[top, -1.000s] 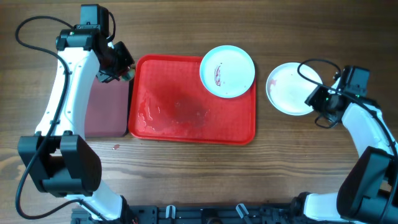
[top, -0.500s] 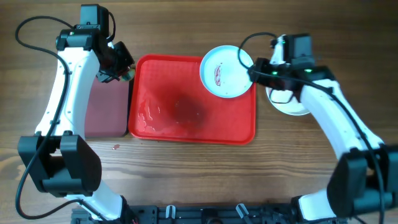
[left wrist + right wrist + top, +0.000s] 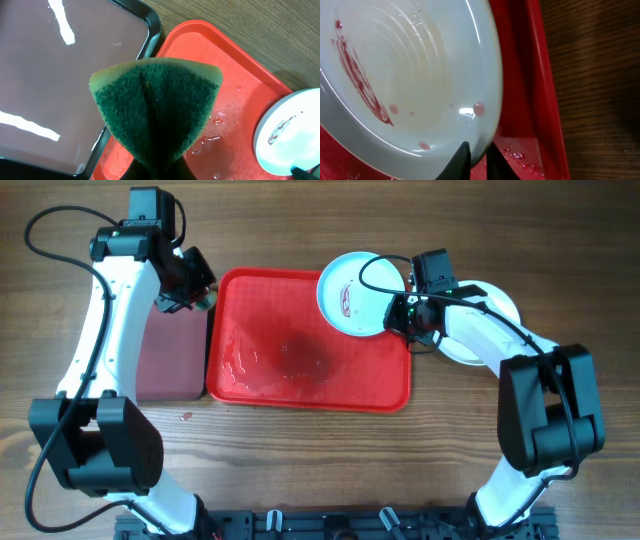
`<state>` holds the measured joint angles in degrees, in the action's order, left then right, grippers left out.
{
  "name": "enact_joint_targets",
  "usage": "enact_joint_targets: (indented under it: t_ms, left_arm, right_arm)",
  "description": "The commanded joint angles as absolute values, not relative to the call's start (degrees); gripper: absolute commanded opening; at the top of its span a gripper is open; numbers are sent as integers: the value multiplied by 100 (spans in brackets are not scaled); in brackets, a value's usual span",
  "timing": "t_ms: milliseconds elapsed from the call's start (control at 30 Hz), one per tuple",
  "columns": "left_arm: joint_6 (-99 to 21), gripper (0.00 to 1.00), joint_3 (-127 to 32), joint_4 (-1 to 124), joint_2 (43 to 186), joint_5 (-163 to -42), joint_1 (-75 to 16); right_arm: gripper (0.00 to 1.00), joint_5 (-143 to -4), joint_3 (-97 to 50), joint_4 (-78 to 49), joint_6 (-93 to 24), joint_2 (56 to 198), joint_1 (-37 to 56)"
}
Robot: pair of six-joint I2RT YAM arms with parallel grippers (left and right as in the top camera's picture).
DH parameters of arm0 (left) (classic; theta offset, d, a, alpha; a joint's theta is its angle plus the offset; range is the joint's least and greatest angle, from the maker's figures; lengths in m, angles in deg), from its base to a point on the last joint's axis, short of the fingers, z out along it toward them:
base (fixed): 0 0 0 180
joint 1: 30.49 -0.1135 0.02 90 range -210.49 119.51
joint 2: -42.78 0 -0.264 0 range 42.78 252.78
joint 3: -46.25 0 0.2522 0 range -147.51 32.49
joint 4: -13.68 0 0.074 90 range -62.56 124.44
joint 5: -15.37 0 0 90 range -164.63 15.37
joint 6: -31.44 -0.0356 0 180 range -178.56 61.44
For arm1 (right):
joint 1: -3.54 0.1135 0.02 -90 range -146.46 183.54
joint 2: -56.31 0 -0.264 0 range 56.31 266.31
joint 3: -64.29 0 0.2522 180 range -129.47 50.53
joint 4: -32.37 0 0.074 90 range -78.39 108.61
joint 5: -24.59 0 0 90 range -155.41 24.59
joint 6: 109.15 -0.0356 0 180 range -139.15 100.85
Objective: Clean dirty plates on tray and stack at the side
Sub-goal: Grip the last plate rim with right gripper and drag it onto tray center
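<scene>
A dirty plate (image 3: 355,293) with a red smear sits on the far right corner of the red tray (image 3: 300,390), overhanging its back rim. My right gripper (image 3: 402,315) is closing on the plate's right rim. In the right wrist view the fingers (image 3: 477,156) straddle the edge of the plate (image 3: 410,75) above the tray's corner (image 3: 530,100). A plate with a small red stain lies on the table right of the tray, partly hidden by my right arm. My left gripper (image 3: 195,288) hovers at the tray's far left corner, shut on a green sponge (image 3: 155,110).
A dark maroon tray (image 3: 170,360) with a black rim lies left of the red tray, also in the left wrist view (image 3: 60,85). The red tray's floor (image 3: 235,100) is wet with droplets. A small red spot (image 3: 187,416) is on the wooden table.
My right arm swung left from the side plate to the tray and is closing on the dirty plate's rim. The plate shifted slightly left. The left arm has not moved.
</scene>
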<state>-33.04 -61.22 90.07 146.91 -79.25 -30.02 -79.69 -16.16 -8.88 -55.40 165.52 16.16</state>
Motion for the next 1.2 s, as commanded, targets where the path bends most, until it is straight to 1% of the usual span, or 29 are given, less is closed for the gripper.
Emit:
enact_joint_targets:
  t_ms: [0,100,167,267,367,400,500,567,667,833,900,933,967,1033,1100,1133,1167]
  left_arm:
    - [-3435,4,-6111,9010,14724,-7997,-2984]
    - [-3437,4,-6111,9025,14724,-7997,-2984]
    - [-3437,4,-6111,9042,14724,-7997,-2984]
    - [-3437,4,-6111,9053,14724,-7997,-2984]
    - [-3437,4,-6111,9055,14724,-7995,-2984]
    - [-3439,4,-6111,9053,14724,-7995,-2984]
    - [-3437,4,-6111,9045,14724,-7995,-2984]
    - [-3437,4,-6111,9045,14724,-7995,-2984]
    - [-3439,4,-6111,9047,14726,-7995,-2984]
    - [-3439,4,-6111,9051,14726,-7995,-2984]
    - [-3439,4,-6111,9053,14726,-7995,-2984]
    - [-3439,4,-6111,9053,14726,-7995,-2984]
    - [-3439,4,-6111,9058,14726,-7995,-2984]
    - [-3437,4,-6111,9071,14726,-7995,-2984]
    - [-3437,4,-6111,9082,14724,-7995,-2984]
    - [-3437,4,-6111,9084,14726,-7995,-2984]
    - [-3439,4,-6111,9090,14724,-7995,-2984]
  right_arm:
    - [4,-8120,-1667,-971,-5651,16722,1753]
    - [4,-8317,-1667,-1052,-5642,16722,1976]
    - [4,-8338,-1667,-1233,-5529,16722,2390]
    - [5,-8325,-1699,-1257,-5502,16720,2715]
    - [23,-8334,-1924,-1307,-5170,16720,2763]
    - [33,-8334,-2045,-1347,-4899,16720,2759]
    - [56,-8126,-2364,-1321,-4252,16722,2759]
    - [56,-7788,-2412,-995,-3839,16722,2759]
    - [56,-7681,-2412,-516,-3579,16803,2759]
    - [55,-7866,-2414,-153,-3736,17190,2759]
    - [52,-7945,-2414,-158,-3811,17249,2759]
    - [43,-7939,-2414,-208,-4003,17256,2759]
    - [39,-7884,-2414,-252,-4145,17275,2759]
    - [36,-7831,-2412,-354,-4431,17332,2759]
    - [24,-7836,-2412,-479,-4746,17398,2759]
    - [13,-7836,-2412,-599,-4978,17426,2759]
    - [5,-7834,-2412,-724,-5207,17443,2768]
